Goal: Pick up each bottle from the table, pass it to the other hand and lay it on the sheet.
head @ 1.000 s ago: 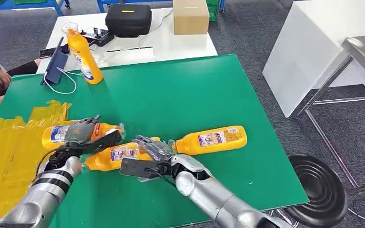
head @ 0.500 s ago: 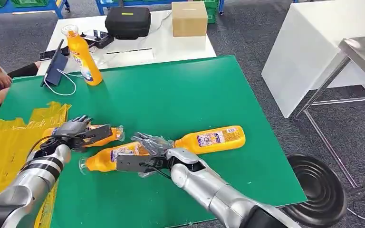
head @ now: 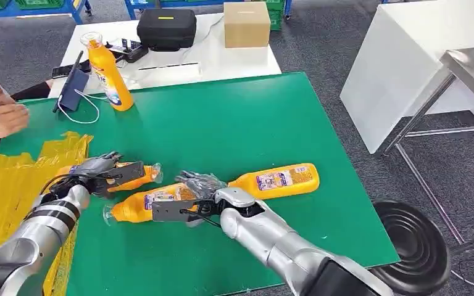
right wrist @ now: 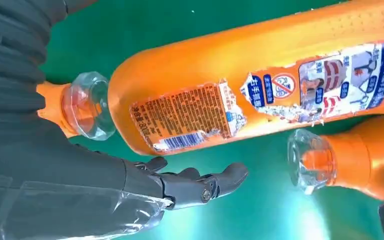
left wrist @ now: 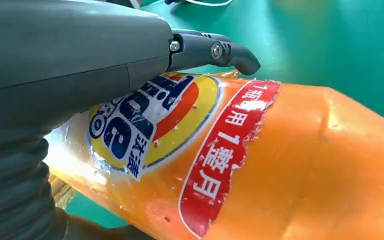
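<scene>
The left hand (head: 102,169) rests open on a bottle (head: 137,174) at nine o'clock on the desk (head: 234,123), beside the sheet (head: 12,185), the right hand (head: 200,188) spread over another; next, I judge, gripping it

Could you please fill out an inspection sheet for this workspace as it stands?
Surface: green table, yellow sheet on its left part.
Job's things: three orange bottles lying, left bottle, middle bottle, right bottle; one upright bottle at the far left corner.
Clutter: blue stand beside the upright bottle.
Hands: left hand rests open on the left bottle; right hand rests at the middle bottle, grip unclear.
Cables: white cable by the stand.
Surroundings: white table with black case and cardboard box; person's hand; black stool.
</scene>
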